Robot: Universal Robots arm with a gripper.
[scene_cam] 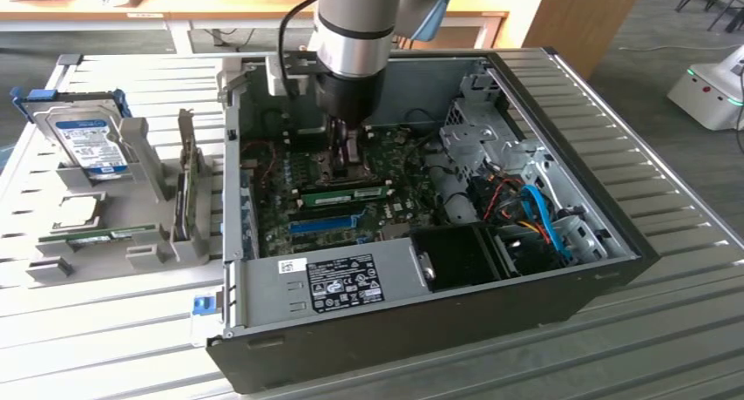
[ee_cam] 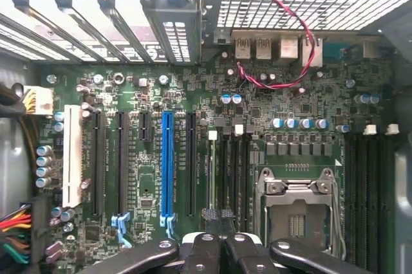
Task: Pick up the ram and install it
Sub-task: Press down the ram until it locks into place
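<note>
I see a ribbed metal worktop (scene_cam: 104, 330) carrying an open computer case (scene_cam: 407, 322), side panel off, interior facing up. The arm (scene_cam: 355, 25) reaches down into the case from above, over the green motherboard (ee_cam: 129, 100).

On the exterior view's left of the case sits a grey holder rack (scene_cam: 117, 208). A silver hard drive (scene_cam: 93, 138) with a blue label stands upright in it. A thin green stick lies flat in the rack's low front slot (scene_cam: 99, 237); too small for me to read.

In the case: the ram (scene_cam: 347, 193), a green stick with a pale label, lies lengthwise in the memory slot area, just beside and below the claw (scene_cam: 348, 156) in the exterior view. A blue expansion slot (scene_cam: 323, 223) runs parallel to it, nearer the case front. Whether the ram is fully seated I cannot tell.

In the wrist view, the claw (ee_cam: 219, 219) has its dark fingers (ee_cam: 210, 217) pressed together, fully closed, hovering over the black memory slots (ee_cam: 233, 177) next to the empty processor socket (ee_cam: 296, 206). I see nothing gripped between the fingers. A red wire (ee_cam: 283, 36) loops near the rear ports.
</note>
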